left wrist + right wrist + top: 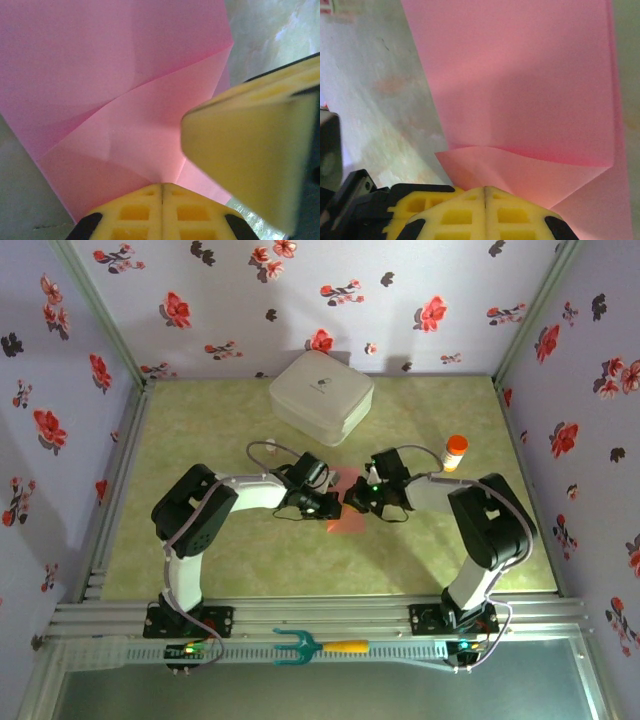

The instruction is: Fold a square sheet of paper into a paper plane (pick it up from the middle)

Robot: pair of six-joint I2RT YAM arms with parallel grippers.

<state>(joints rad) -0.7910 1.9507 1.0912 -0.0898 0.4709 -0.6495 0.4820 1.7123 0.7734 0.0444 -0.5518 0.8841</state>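
Square sheet of paper (340, 522) lies pink-red at the middle of the bench (200, 440), creased, with a folded flap showing in both wrist views. The left pincer (333, 507) reaches it from 9 o'clock and the right pincer (351, 502) from 3 o'clock, their tips nearly meeting over it. Each pincer is closed, its yellow fingers pressed together with the tips at the paper; whether any paper is pinched between them I cannot tell. A white rounded box (320, 395) sits at 12 o'clock from the sheet, and an orange-capped bottle (455, 452) at 2 o'clock.
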